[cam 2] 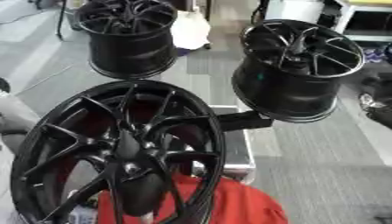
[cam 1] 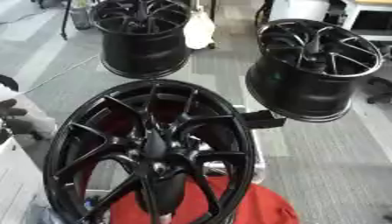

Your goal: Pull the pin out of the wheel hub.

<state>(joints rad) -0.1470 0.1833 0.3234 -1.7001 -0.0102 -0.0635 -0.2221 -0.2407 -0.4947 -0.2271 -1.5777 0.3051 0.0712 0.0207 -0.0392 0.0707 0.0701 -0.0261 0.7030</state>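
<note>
A large black multi-spoke wheel lies face up and close, filling the lower left of both views. Its hub sits low in the middle, with a small pale spot at its centre; I cannot make out a pin. A black, rounded shape with a silver piece below it rises from the bottom edge to just under the hub. It looks like part of a stand under the wheel, and the spokes hide how it meets the hub. My right hand shows at the right edge of the right view.
Red cloth lies under the wheel's lower right, and a silver stand shows behind the wheel. Two more black wheels are held up above the grey floor, one at the back left and one at the right. A dark shape sits at the left edge.
</note>
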